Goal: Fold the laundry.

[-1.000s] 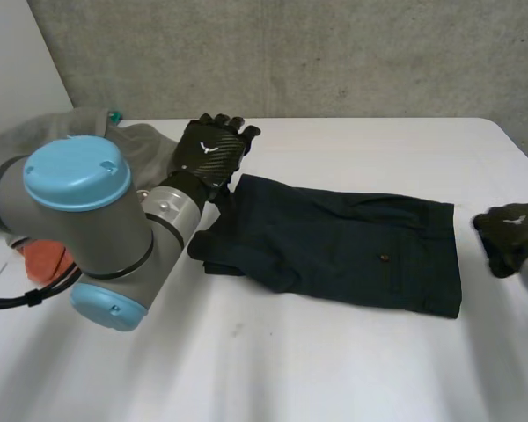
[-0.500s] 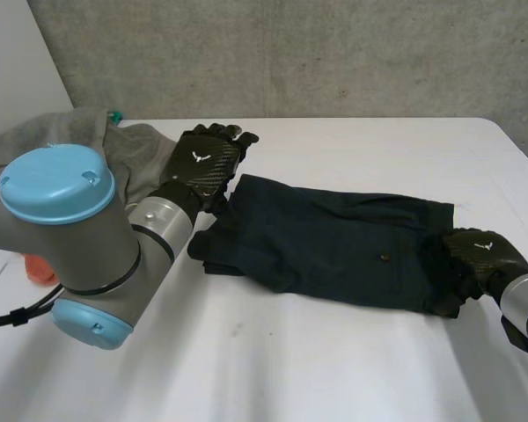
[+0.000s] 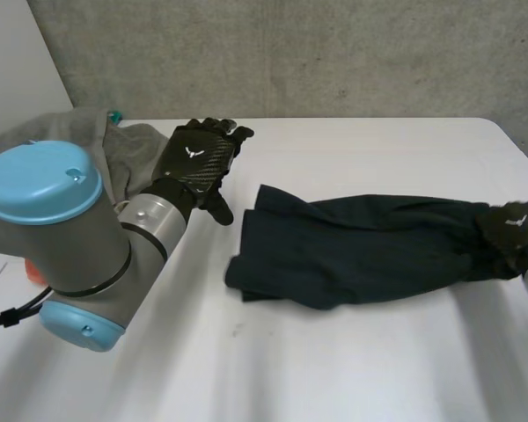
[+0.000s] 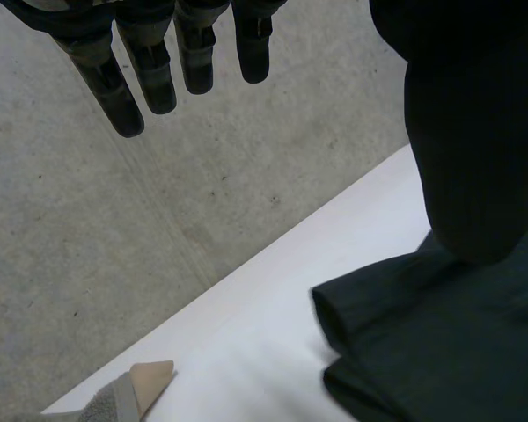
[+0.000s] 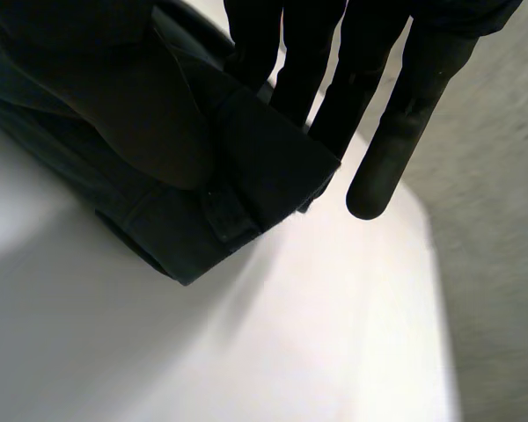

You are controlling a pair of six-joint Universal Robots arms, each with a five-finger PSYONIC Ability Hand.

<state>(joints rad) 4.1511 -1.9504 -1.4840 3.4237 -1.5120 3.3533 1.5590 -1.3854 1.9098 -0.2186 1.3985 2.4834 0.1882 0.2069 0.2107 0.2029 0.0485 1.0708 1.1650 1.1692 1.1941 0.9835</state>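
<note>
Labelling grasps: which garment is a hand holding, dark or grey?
The dark garment: the right hand pinches its end. The grey garment lies bunched beside the open left hand, ungripped.

Left arm (image 3: 79, 237) hides part of the grey clothes (image 3: 130, 156).

Holding left hand (image 3: 196, 158) open, pinching with right hand (image 3: 516, 229).
Stretching left fingers (image 4: 154, 75) straight, slightly spread, palm down; clamping cloth (image 3: 361, 251) end between right thumb and straight fingers (image 5: 405, 123), far out to the right.
</note>
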